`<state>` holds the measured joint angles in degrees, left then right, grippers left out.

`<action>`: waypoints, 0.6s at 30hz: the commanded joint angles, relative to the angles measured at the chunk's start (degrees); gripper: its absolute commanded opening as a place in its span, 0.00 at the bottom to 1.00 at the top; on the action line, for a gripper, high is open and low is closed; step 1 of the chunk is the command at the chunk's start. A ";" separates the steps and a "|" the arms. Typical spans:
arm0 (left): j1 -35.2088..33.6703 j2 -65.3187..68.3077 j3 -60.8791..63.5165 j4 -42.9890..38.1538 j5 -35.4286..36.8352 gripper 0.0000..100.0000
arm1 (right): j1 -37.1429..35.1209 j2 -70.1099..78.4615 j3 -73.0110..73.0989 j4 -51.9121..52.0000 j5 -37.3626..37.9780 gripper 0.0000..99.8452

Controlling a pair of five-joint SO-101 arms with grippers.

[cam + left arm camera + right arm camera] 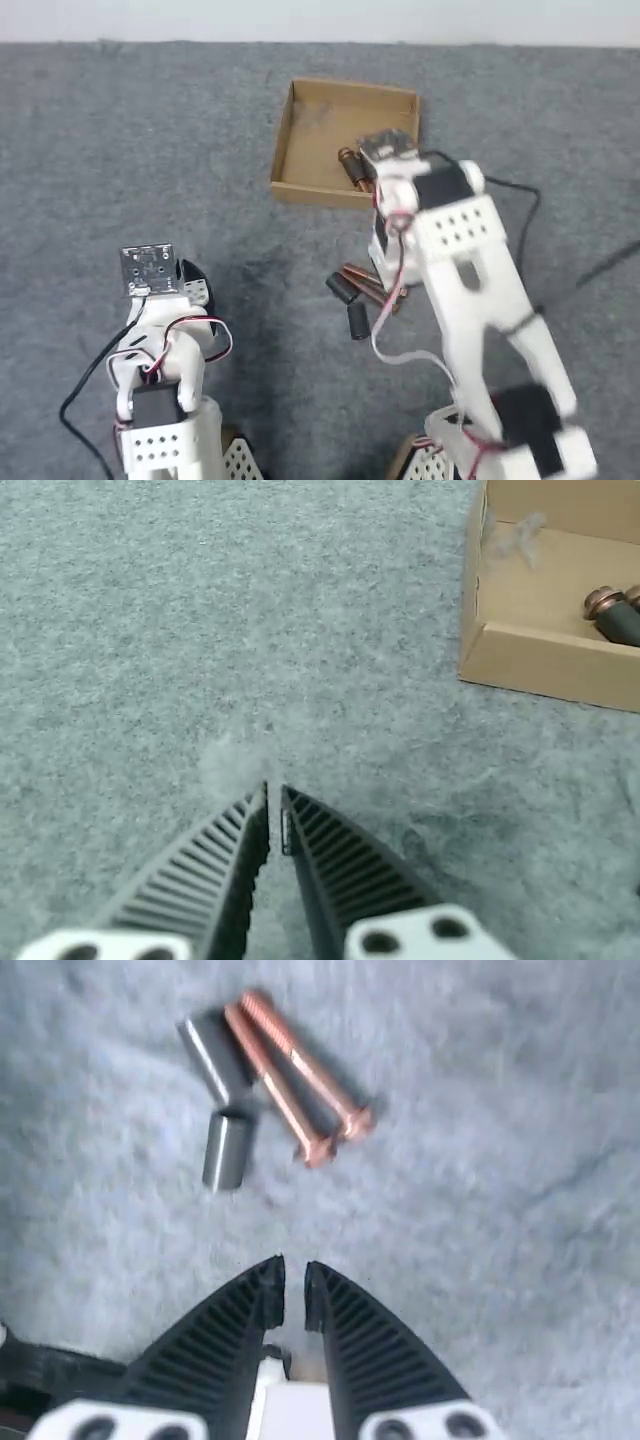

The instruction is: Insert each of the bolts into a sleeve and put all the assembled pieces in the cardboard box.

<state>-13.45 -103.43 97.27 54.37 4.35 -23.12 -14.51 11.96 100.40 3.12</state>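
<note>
Noted two copper bolts (273,1082) side by side, touching, out ahead of the right arm's fingers (240,1320) and apart from them. Logged two dark sleeves (225,1148) just beside the bolts, one close against the threaded ends, the other nearer the fingers. Found the right fingers drawn together to a thin slit, holding nothing. Found the left arm's fingers (225,850) likewise drawn to a slit over bare felt, well apart from the loose parts. Spotted the cardboard box (345,90) ahead of the left fingers, off toward the right arm's side, with at least one assembled piece (612,615) lying by its near wall. Judged bolts and sleeves rigid metal, dense for their bulk, smooth and round, so prone to rolling and to squirting out of a skewed pinch; not fragile. Would grip a bolt across mid-shank, square to its axis, and a sleeve across its waist, leaving the bore free. Recorded a grey felt-like worktop (150,150), soft, likely to damp any roll, and a pale wall strip (300,18) beyond its far edge.
</note>
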 commanded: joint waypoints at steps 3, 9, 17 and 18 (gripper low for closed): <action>0.26 -0.26 -0.66 -1.05 -0.53 0.02 | -0.48 -15.08 10.90 0.13 0.53 0.01; 0.26 -0.26 -0.66 -1.05 -0.53 0.02 | -0.57 -23.34 25.14 -6.29 0.53 0.01; 0.26 -0.26 -0.66 -1.05 -0.53 0.02 | -6.46 -26.77 37.19 -17.98 0.53 0.01; 0.26 -0.26 -0.66 -1.05 -0.53 0.02 | -7.87 -26.77 37.89 -19.30 0.53 0.01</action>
<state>-13.45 -103.43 97.27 54.37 4.35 -27.52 -39.12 48.97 84.84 3.12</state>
